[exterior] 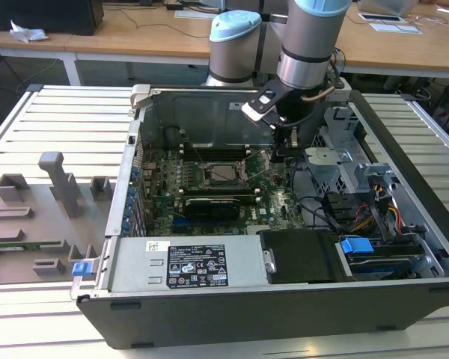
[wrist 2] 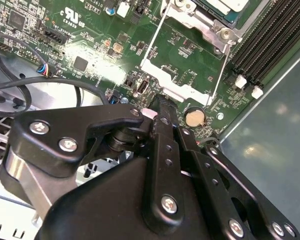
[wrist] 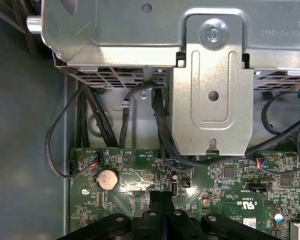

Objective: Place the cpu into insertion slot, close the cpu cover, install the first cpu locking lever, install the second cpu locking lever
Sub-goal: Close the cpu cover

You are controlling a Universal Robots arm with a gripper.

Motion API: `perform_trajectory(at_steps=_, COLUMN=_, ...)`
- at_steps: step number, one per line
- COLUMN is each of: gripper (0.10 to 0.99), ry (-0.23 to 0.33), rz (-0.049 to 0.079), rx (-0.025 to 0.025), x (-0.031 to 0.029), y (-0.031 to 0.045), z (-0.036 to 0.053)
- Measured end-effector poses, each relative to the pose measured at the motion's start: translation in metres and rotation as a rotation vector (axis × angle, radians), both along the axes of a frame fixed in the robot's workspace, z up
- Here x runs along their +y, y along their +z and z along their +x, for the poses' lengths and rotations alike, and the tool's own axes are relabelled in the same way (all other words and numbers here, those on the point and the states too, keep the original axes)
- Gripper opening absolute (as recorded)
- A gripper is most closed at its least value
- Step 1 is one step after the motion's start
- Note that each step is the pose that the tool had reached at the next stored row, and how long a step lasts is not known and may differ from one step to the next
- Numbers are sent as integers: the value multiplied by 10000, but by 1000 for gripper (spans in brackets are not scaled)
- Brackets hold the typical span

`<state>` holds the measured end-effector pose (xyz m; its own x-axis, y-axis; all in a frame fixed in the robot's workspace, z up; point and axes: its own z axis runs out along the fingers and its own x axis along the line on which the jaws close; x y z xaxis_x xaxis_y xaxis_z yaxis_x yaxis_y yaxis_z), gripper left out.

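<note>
Your black claw (wrist 2: 157,105) is clenched empty just short of the flipped-open thin silvery cover frame (wrist 2: 190,94), grey square cpu (exterior: 223,173) seated beyond it, so I'd say cover-closing step: nudge its near edge.

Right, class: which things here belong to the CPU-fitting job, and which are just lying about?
Job: black gripper; silvery square windowed cpu cover, swung open; silver-rimmed square insertion slot.
Lying about: grey plastic fixture blocks; round silver coin cell; labelled grey metal power supply box.
</note>
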<state>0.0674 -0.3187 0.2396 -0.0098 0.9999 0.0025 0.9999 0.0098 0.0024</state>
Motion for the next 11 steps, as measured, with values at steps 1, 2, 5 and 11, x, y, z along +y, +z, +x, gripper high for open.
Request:
perform_trajectory(at_steps=1, gripper=106, ry=0, rz=0, rx=0, x=0, y=-4, z=0)
perform_trajectory(at_steps=2, gripper=106, ry=0, rz=-1, rx=0, x=0, y=-8, z=0)
perform_trajectory(at_steps=5, gripper=106, ry=0, rz=0, rx=0, x=0, y=-29, z=0)
perform_trajectory(at_steps=11, gripper=106, ry=0, rz=0, rx=0, x=0, y=-64, z=0)
